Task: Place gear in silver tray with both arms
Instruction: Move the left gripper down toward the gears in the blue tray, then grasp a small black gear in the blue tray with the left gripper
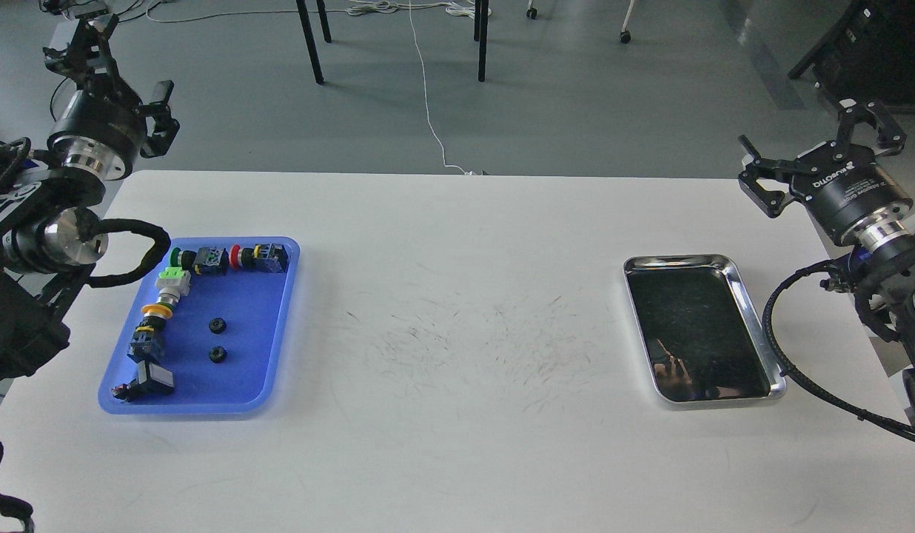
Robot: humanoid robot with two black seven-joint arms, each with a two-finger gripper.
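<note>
On scuffed white table (457, 459), shiny rectangular silver tray (753, 314), two black ring-shaped gears (218, 340), both clawed pincers spread.

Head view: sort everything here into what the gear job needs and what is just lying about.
Needed:
- two black gears in the blue tray
- silver tray
- left gripper
- right gripper

Lying about:
- push-button switches in the blue tray
- white cable on the floor

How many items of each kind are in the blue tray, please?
Gears: 2
Push-button switches: 5
Total: 7, all in the blue tray.
</note>
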